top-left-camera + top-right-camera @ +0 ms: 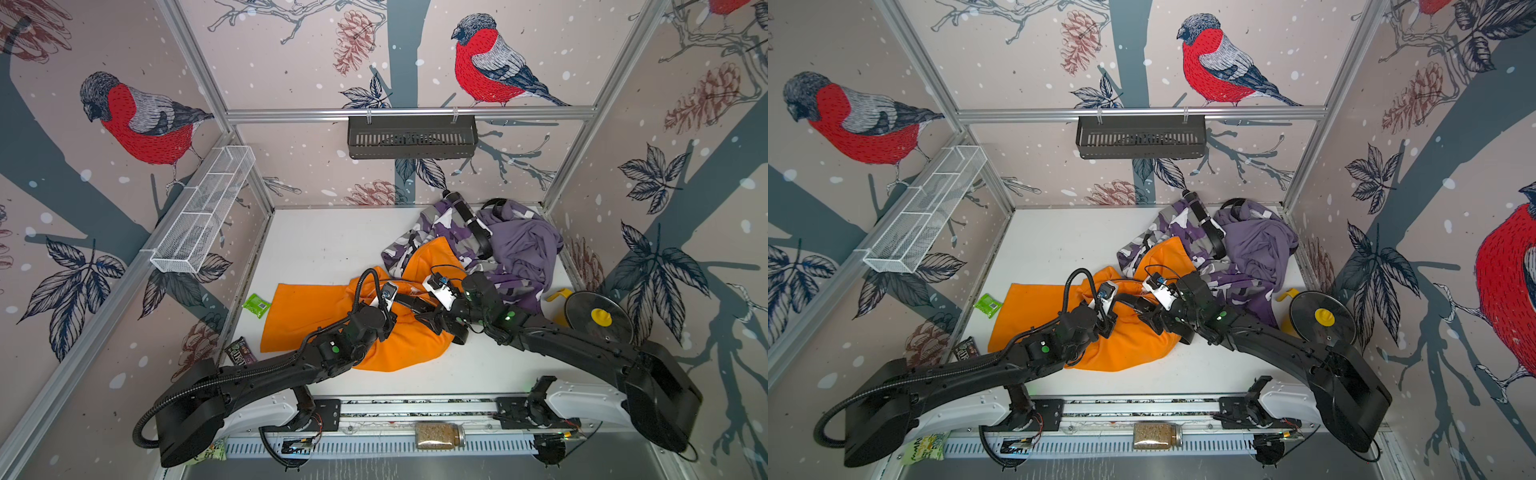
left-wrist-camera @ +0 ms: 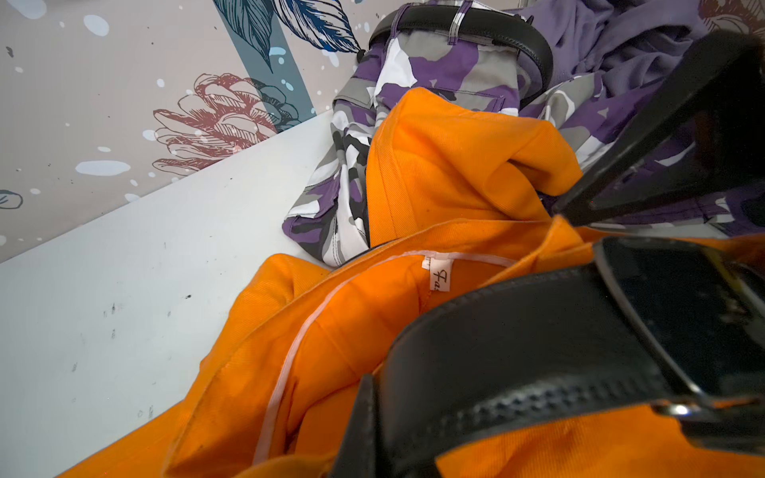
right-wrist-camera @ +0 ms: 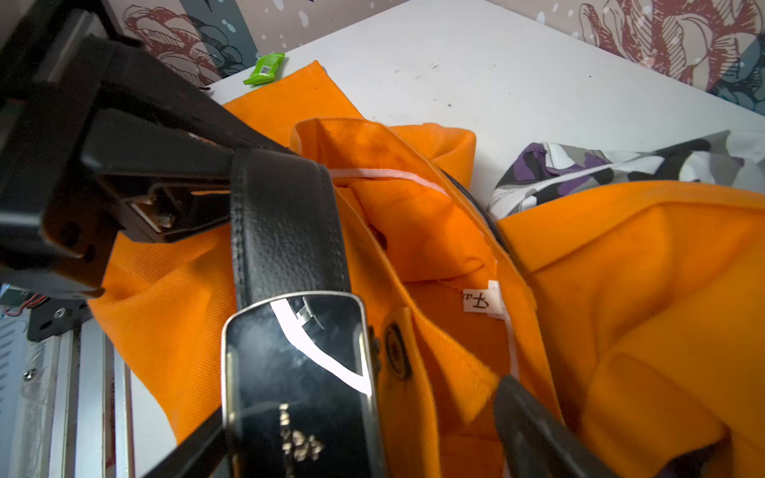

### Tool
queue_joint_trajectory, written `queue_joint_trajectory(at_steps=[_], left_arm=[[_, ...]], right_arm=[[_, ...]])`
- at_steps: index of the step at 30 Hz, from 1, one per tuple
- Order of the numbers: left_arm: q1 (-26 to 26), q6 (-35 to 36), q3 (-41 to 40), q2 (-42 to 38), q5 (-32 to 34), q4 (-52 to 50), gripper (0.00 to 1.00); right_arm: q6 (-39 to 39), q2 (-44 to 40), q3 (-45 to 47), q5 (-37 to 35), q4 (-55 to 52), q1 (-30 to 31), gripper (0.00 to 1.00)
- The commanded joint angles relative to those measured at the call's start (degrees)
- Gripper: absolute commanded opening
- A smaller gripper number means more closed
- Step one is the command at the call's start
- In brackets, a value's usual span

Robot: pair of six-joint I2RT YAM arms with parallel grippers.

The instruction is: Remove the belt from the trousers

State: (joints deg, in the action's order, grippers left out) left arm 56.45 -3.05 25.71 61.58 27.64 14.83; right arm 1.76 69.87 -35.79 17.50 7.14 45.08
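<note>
Fingers (image 3: 174,120) of the left gripper (image 3: 225,182) are pressed together on the strap of the black belt (image 3: 285,231), pinching it just behind the buckle (image 3: 298,372). Starting at the left edge of the worktop (image 1: 324,249), a green packet (image 1: 257,305) lies flat, and a dark sweet packet (image 1: 240,352) sits by the front left corner. Beside the green packet begin the orange trousers (image 1: 316,316), crumpled across the middle of the worktop toward its front edge, with the waistband gaping upward so that a white label (image 3: 482,300) and a dark button (image 3: 397,351) show inside. The belt lies on that waistband, its buckle end lifted over the cloth and the rest of it running on around the band. Over the buckle hangs the right gripper (image 3: 360,403), its fingers (image 3: 534,430) spread wide with the buckle between them; whether either one touches it cannot be told. Past the orange cloth, in the far right corner, camouflage trousers (image 1: 436,226) in purple, grey and white lie bunched, a second black belt (image 1: 473,226) threaded through their loops. A plain purple garment (image 1: 523,245) is heaped against them. At the right edge stand a yellow piece (image 1: 559,296) and a dark spool (image 1: 598,318) with a yellow hub.
</note>
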Motion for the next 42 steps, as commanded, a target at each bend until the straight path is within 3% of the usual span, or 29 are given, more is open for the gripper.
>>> queue_joint_trajectory(at_steps=[1,8,14,19,28,42], left_arm=[[-0.13,-1.45,0.78,0.69,1.19,-1.18,0.00],[-0.12,-2.57,1.24,1.19,0.85,-1.98,0.00],[-0.19,-3.09,1.97,1.11,1.76,-2.98,0.00],[-0.19,-3.98,2.03,1.51,2.45,-3.53,0.00],[-0.20,-4.89,3.20,3.93,0.87,-4.83,0.00],[-0.31,-5.23,3.81,5.07,1.69,-5.20,0.00]], right_arm=[[0.47,0.18,-1.07,-6.63,-0.64,1.92,0.93],[3.13,3.03,-3.72,-16.91,-0.25,6.61,0.98],[4.44,4.80,-4.45,-20.08,0.86,7.82,0.91],[5.29,5.38,-5.08,-21.01,0.83,8.43,0.78],[7.09,5.38,-5.78,-24.09,0.78,9.94,0.86],[8.41,5.37,-5.25,-23.72,-0.65,9.85,0.85]])
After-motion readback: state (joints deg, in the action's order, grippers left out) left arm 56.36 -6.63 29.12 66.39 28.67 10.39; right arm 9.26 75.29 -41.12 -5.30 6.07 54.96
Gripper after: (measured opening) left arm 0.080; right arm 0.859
